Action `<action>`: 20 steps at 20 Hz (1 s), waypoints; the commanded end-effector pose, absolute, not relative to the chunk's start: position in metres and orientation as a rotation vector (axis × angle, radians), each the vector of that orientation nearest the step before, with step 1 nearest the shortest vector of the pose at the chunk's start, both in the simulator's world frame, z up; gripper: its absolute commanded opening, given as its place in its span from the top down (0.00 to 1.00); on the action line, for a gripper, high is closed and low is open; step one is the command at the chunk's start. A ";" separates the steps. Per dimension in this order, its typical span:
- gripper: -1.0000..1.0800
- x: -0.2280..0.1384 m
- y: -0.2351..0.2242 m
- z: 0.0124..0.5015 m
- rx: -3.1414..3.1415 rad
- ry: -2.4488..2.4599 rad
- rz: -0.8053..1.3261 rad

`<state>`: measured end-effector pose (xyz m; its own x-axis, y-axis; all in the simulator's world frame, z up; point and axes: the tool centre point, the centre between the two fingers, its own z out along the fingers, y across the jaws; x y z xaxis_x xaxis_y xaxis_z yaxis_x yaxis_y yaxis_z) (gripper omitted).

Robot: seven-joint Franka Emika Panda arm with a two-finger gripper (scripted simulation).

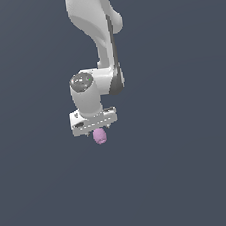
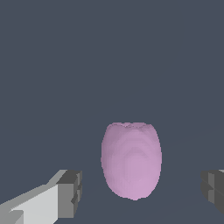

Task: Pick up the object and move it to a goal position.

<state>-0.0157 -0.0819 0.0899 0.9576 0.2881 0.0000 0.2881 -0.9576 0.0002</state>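
— Hanging just under the white end effector (image 1: 98, 132): small pink-lilac rounded lump (image 1: 99, 136), upper part hidden by the hand.

— Spread wide in the wrist view, grey fingertips (image 2: 70, 193) clear of lump (image 2: 131, 159); far pad cut off.

Plain dark surface all round, nothing else standing on it; open room to the exterior view's left, right, near and far of the arm. Only thing in the way is the object (image 1: 99, 136) itself, sitting right under the gripper (image 1: 98, 132). Wrist view: object (image 2: 131, 159) lies between the two fingers (image 2: 69, 193), clear gap on each side, neither pad touching it. Jaws stand wide apart. The arm's own body fills the upper middle of the exterior view.
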 end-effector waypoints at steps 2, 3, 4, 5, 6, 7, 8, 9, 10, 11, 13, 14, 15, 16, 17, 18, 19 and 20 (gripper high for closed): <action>0.04 -0.016 -0.082 0.082 3.108 0.459 -0.001; 0.04 -0.016 -0.082 0.078 3.108 0.459 -0.001; 0.04 -0.016 -0.082 0.073 3.108 0.460 0.000; 0.04 -0.017 -0.082 0.067 3.108 0.460 0.000; 0.04 -0.017 -0.082 0.061 3.108 0.461 0.000; 0.04 -0.017 -0.082 0.056 3.108 0.461 0.000; 0.04 -0.017 -0.082 0.052 3.107 0.462 0.000; 0.04 -0.017 -0.082 0.048 3.107 0.462 0.000; 0.04 -0.017 -0.082 0.045 3.107 0.463 0.000; 0.04 -0.017 -0.082 0.043 3.107 0.463 0.000; 0.04 -0.016 -0.082 0.041 3.107 0.463 0.000; 0.04 -0.016 -0.082 0.041 3.107 0.463 0.000; 1.00 -0.016 -0.082 0.041 3.107 0.463 0.000; 1.00 -0.016 -0.082 0.041 3.107 0.463 0.000; 1.00 -0.016 -0.082 0.041 3.107 0.463 0.000; 1.00 -0.016 -0.082 0.041 3.107 0.463 0.000; 1.00 -0.016 -0.082 0.041 3.107 0.463 0.000; 1.00 -0.016 -0.082 0.041 3.107 0.463 0.000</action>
